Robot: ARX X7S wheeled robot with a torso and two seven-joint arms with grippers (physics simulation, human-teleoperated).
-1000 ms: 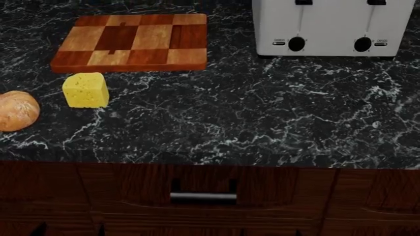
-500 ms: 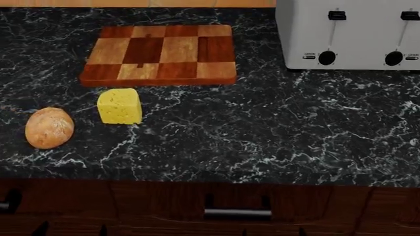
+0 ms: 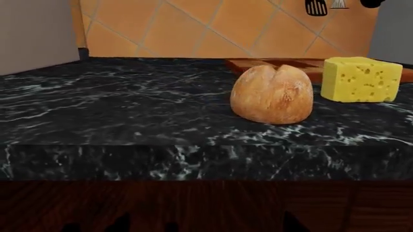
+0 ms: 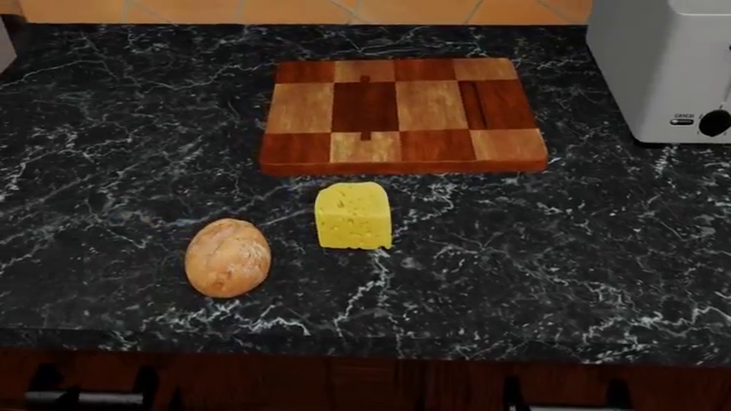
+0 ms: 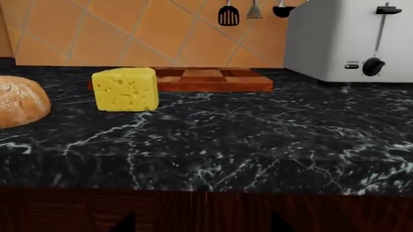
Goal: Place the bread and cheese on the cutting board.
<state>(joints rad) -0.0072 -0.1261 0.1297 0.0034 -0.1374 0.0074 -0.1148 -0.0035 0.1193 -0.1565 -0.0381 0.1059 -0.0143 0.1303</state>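
The bread (image 4: 228, 257) is a golden-brown roll lying on the black marble counter near its front edge. The cheese (image 4: 353, 216) is a pale yellow holed block standing just right of it and a little further back. The chequered wooden cutting board (image 4: 400, 116) lies bare behind the cheese. In the left wrist view the bread (image 3: 272, 94) is close ahead, with the cheese (image 3: 361, 79) and the board (image 3: 271, 64) beyond it. The right wrist view shows the cheese (image 5: 125, 89), the bread (image 5: 19, 101) and the board (image 5: 203, 79). My left gripper (image 3: 206, 226) and right gripper (image 5: 201, 226) are open and empty, low in front of the cabinet.
A white toaster (image 4: 668, 68) stands at the counter's back right, right of the board, and also shows in the right wrist view (image 5: 351, 41). An orange tiled wall with hanging utensils (image 5: 229, 14) runs behind. A grey appliance (image 3: 32, 34) stands far left. Wooden drawers lie below the counter edge.
The head view has shifted: bread, cheese and board now sit further right and lower in it, and the toaster is at the right edge. The foods have not moved on the counter.
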